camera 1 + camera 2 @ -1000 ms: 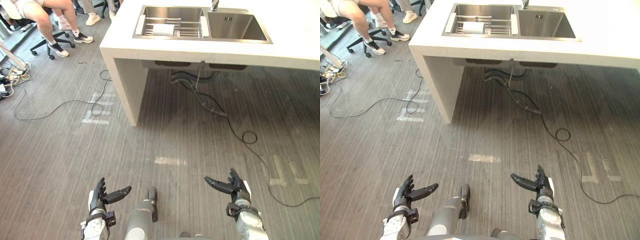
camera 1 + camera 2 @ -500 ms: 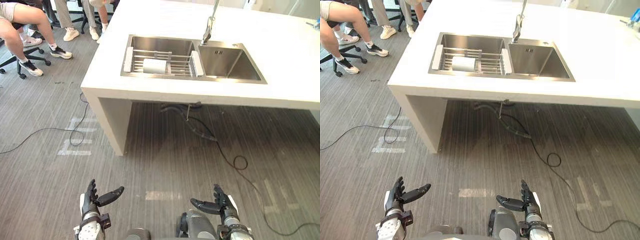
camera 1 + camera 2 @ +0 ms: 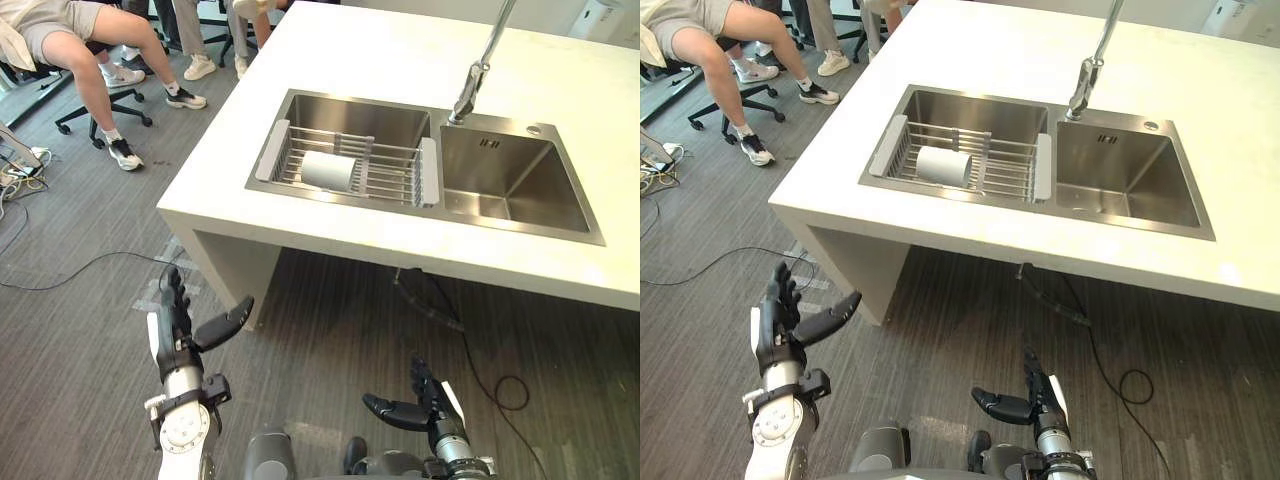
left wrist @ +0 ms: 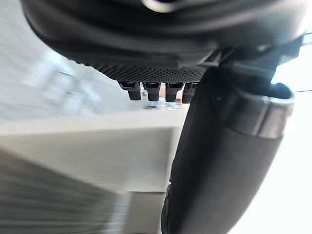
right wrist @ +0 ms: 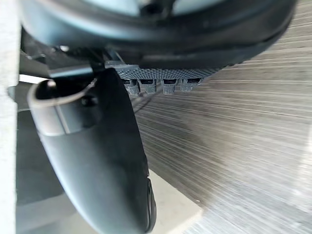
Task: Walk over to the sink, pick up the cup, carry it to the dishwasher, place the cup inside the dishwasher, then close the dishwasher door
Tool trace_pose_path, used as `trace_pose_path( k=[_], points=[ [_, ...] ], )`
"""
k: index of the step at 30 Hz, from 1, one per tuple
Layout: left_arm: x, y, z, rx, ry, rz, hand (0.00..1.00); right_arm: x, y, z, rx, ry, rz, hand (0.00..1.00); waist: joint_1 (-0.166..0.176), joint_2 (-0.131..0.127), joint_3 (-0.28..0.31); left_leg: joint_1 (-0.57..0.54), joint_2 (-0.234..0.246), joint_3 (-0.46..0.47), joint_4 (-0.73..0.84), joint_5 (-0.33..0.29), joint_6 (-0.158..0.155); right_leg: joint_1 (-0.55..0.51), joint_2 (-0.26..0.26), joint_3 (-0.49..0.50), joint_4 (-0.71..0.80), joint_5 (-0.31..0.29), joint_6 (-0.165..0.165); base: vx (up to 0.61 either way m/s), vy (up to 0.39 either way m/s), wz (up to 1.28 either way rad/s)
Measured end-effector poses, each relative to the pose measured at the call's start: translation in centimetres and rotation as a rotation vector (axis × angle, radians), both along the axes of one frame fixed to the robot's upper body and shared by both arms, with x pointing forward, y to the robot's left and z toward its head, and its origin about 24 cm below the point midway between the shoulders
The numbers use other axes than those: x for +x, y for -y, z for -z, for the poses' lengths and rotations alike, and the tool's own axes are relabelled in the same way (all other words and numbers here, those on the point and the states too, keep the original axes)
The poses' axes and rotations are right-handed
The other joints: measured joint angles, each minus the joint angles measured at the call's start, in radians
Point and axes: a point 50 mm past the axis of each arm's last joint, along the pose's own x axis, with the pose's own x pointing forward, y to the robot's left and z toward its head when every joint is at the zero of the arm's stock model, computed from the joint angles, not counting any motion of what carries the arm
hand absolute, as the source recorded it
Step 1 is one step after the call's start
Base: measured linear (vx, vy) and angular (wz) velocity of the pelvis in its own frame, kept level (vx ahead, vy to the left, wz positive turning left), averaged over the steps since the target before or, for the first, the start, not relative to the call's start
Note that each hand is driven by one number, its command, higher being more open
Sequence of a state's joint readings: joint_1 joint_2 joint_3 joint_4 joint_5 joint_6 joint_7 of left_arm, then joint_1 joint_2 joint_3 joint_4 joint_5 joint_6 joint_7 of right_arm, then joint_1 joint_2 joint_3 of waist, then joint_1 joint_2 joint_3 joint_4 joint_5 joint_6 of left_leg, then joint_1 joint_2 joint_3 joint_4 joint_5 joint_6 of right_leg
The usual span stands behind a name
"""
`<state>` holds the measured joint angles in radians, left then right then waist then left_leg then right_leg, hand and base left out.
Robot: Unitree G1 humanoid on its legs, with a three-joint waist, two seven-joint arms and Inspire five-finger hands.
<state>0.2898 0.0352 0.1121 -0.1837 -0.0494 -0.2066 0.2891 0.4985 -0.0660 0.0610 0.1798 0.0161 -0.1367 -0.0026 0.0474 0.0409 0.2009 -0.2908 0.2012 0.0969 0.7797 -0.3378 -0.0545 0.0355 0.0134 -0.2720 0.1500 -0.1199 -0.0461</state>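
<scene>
The cup [image 3: 328, 170] lies on its side in the wire rack [image 3: 392, 176] across the left basin of the sink [image 3: 520, 190], and nothing touches it. The left hand [image 3: 176, 335] is raised near the corner of the counter [image 3: 400, 50], with fingers straight and thumb spread, and it holds nothing. The right hand [image 3: 430, 410] is lower, over the floor, also open and empty. I judge the walk to the sink is nearly complete. Grasping, carrying, placing the cup in the dishwasher and closing the door are all left.

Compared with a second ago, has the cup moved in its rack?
No. The cup lies on its side at the same spot in the rack, left of its middle; the camera moved.
</scene>
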Motion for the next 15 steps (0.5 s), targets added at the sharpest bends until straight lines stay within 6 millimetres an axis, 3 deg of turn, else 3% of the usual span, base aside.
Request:
trace_pose_path(
  k=[2,4,5,8,10,11,13,14,15],
  points=[
    [0.1,0.4,-1.5,0.022,0.062,0.01,1.0,-0.7,0.3,0.2,-0.006,-0.021,0.009,1.0,0.009,-0.002,-0.003,-0.015,-0.053,-0.006,-0.171,0.011,-0.01,0.021,-0.032,0.0,-0.004,-0.018,0.029,0.36,0.193,0.07],
    [0.0,0.5,-2.9,0.058,0.12,0.004,1.0,-1.6,0.5,0.4,-0.015,-0.05,0.002,1.0,0.018,0.007,-0.01,-0.016,-0.094,-0.022,-0.362,0.129,-0.001,0.03,-0.053,0.013,0.007,-0.049,0.068,0.29,0.201,-0.1],
    [-0.1,0.3,-3.6,0.093,0.147,-0.004,1.0,-2.3,0.2,0.8,-0.006,-0.084,-0.008,1.0,0.033,-0.002,-0.026,0.021,-0.116,-0.007,-0.402,0.222,0.053,0.037,-0.07,0.035,0.018,-0.072,0.082,0.29,0.178,-0.18],
    [-0.5,0.1,-6.1,0.205,0.231,-0.007,1.0,-3.1,-1.6,0.9,0.041,-0.099,-0.086,1.0,0.028,-0.038,-0.043,0.039,-0.15,0.006,-0.376,0.184,0.09,0.05,-0.105,0.109,0.014,-0.072,0.081,0.37,0.194,-0.08],
    [-0.7,0.4,-7.1,0.276,0.266,0.012,1.0,-3.3,-2.2,1.0,0.045,-0.106,-0.125,1.0,0.035,-0.041,-0.044,0.091,-0.148,0.031,-0.376,0.138,0.093,0.04,-0.116,0.131,0.106,-0.086,0.112,0.24,0.11,-0.39],
    [-0.6,0.6,-7.5,0.329,0.283,0.035,1.0,-3.4,-2.2,1.1,0.046,-0.112,-0.137,1.0,0.028,-0.041,-0.044,0.133,-0.148,0.042,-0.385,0.113,0.091,-0.001,-0.129,0.13,0.246,-0.103,0.147,0.17,0.083,-0.4],
    [-0.5,0.6,-7.9,0.402,0.284,0.068,1.0,-3.5,-2.0,1.3,0.038,-0.118,-0.157,1.0,0.0,-0.047,-0.047,0.209,-0.146,0.06,-0.414,0.091,0.096,-0.1,-0.173,0.115,0.53,-0.06,0.208,0.17,0.073,-0.27],
    [-0.5,0.5,-7.9,0.415,0.282,0.074,1.0,-3.5,-2.1,1.3,0.039,-0.114,-0.162,1.0,-0.013,-0.044,-0.046,0.226,-0.144,0.06,-0.421,0.087,0.099,-0.115,-0.186,0.105,0.581,-0.066,0.201,0.16,0.027,-0.04],
    [-0.3,0.5,-8.1,0.439,0.287,0.082,1.0,-3.4,-2.1,1.2,0.042,-0.106,-0.166,1.0,-0.03,-0.048,-0.049,0.258,-0.138,0.061,-0.438,0.084,0.098,-0.142,-0.191,0.084,0.633,-0.093,0.16,0.16,-0.003,0.02]
  ],
)
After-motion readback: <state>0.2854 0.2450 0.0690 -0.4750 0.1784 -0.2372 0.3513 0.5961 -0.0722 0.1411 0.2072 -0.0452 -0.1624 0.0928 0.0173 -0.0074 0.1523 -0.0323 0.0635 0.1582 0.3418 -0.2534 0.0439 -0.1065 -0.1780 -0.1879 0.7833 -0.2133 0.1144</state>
